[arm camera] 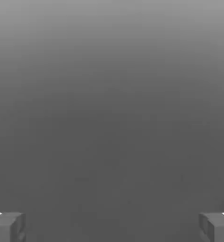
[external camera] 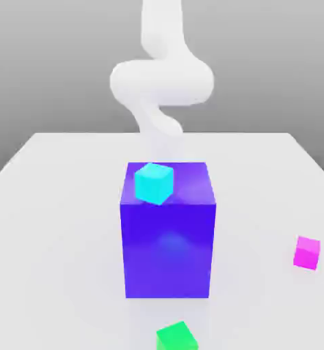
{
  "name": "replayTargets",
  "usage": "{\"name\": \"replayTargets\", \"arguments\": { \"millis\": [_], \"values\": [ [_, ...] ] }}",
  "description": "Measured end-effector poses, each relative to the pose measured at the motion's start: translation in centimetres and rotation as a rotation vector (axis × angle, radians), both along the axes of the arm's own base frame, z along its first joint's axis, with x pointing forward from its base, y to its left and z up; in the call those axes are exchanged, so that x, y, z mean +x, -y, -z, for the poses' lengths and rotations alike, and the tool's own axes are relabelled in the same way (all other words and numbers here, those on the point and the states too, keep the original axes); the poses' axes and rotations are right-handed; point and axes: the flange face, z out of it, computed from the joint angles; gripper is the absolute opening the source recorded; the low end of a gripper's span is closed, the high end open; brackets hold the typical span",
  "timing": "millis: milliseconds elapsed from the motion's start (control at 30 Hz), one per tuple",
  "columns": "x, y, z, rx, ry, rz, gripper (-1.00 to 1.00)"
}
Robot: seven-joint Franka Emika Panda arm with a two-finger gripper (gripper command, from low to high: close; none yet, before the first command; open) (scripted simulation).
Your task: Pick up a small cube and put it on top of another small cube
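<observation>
A big blue block (external camera: 168, 236) stands mid-table (external camera: 55, 205), a cyan cube (external camera: 154, 182) sitting tilted on its top. The small pink cube (external camera: 307, 251) lies on the table well off toward the exterior view's right (nothing touching it). A green cube (external camera: 176, 337) sits near the front edge. The gripper (arm camera: 112, 227) has its fingers (arm camera: 7, 226) spread wide apart, holding nothing.

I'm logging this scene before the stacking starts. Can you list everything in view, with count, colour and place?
Big block: one, blue-violet, middle of the table.
Cyan cube: one, on the big block's top, tilted.
Small cube: one, magenta, on the table at the exterior view's right.
Green cube: one, on the table in front of the big block.
Table: one, white.
Arm: one, white, behind the big block.
Tool: one, grey fingers wide apart, nothing between them.
</observation>
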Motion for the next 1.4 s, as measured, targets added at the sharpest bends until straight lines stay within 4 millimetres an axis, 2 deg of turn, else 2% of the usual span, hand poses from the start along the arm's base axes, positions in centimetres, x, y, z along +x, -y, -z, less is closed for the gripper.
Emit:
{"name": "replayTargets", "arguments": {
  "millis": [67, 167, 267, 367, 533, 633, 733, 833, 933, 967, 1200, 1400],
  "values": [
    [2.2, -3.1, 4.0, -0.031, -0.063, -0.086, 0.0],
    [4.2, -7.9, 10.1, -0.078, -0.15, -0.211, 0.0],
    [4.7, -12.6, 16.4, -0.128, -0.233, -0.338, 0.0],
    [3.9, -17.2, 22.8, -0.181, -0.313, -0.468, 0.0],
    [-0.2, -23.6, 33.2, -0.276, -0.442, -0.686, 0.0],
    [-4.7, -27.2, 39.3, -0.341, -0.515, -0.84, 0.0],
    [-9.1, -28.7, 44.9, -0.401, -0.591, -0.965, 0.0],
    [-10.7, -29.0, 48.9, -0.42, -0.622, -1.008, 0.0],
    [-10.9, -29.0, 52.3, -0.422, -0.625, -1.013, 0.0],
    [-11.0, -29.0, 53.3, -0.423, -0.626, -1.014, -1.0],
    [-11.0, -29.0, 53.5, -0.424, -0.625, -1.015, -1.0],
    [-10.6, -29.0, 48.0, -0.425, -0.63, -1.011, -1.0]
  ]
}}
